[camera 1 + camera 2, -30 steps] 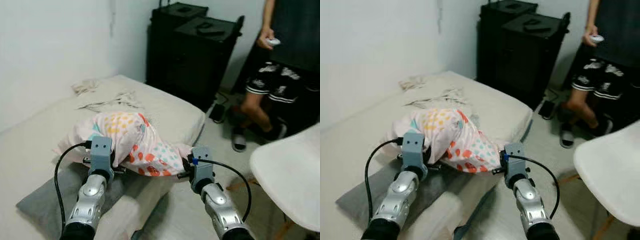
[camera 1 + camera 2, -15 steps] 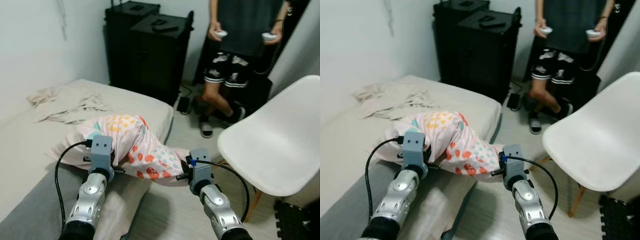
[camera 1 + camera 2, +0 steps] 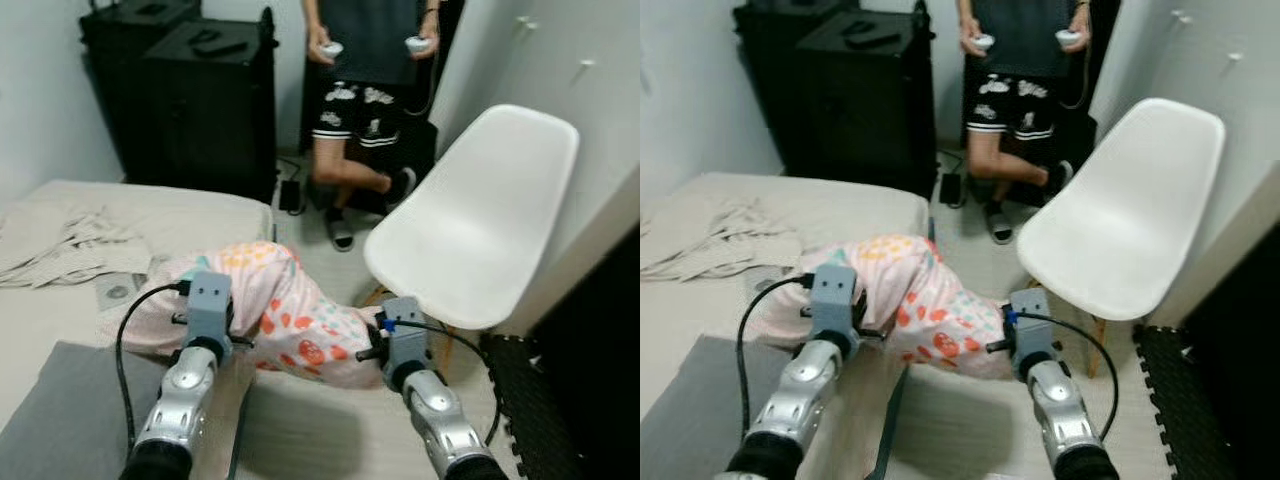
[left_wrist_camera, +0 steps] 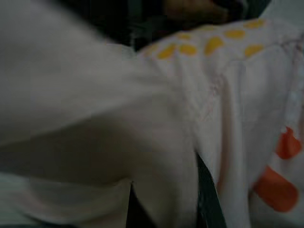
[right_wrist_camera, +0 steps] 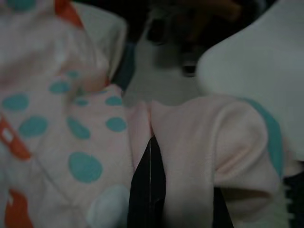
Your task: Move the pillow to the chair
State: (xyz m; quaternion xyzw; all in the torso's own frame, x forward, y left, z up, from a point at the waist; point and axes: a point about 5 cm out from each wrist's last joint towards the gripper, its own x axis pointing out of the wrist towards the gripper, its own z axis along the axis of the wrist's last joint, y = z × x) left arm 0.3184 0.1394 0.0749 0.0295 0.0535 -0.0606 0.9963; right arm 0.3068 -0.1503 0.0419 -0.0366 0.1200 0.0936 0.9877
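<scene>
- Pillow [image 3: 290, 310]: pale pink, with yellow, orange-red and teal dots.
- Chair [image 3: 480, 215], centre right: plain white.
- Cabinet [image 3: 190, 100], upper left: black.
- Bed [image 3: 150, 215]: beige.
- Blanket [image 3: 60, 410], lower left: grey.

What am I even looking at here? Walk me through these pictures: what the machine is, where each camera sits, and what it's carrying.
This is a walking humanoid robot with two silver arms, each ending in a hand of two long black fingers. The two wide pictures come from a stereo camera on its head, looking forward and down. The two dark close-ups come from cameras on its wrists, looking along the fingers.

The left hand and the right hand grip opposite ends of a pink pillow with coloured dots, holding it between the arms. In the right wrist view, black fingers pinch the fabric.

On the robot's left is a bed with crumpled cloth on it. On its right stands a white chair. Behind, a person holds two controllers beside black cabinets.
</scene>
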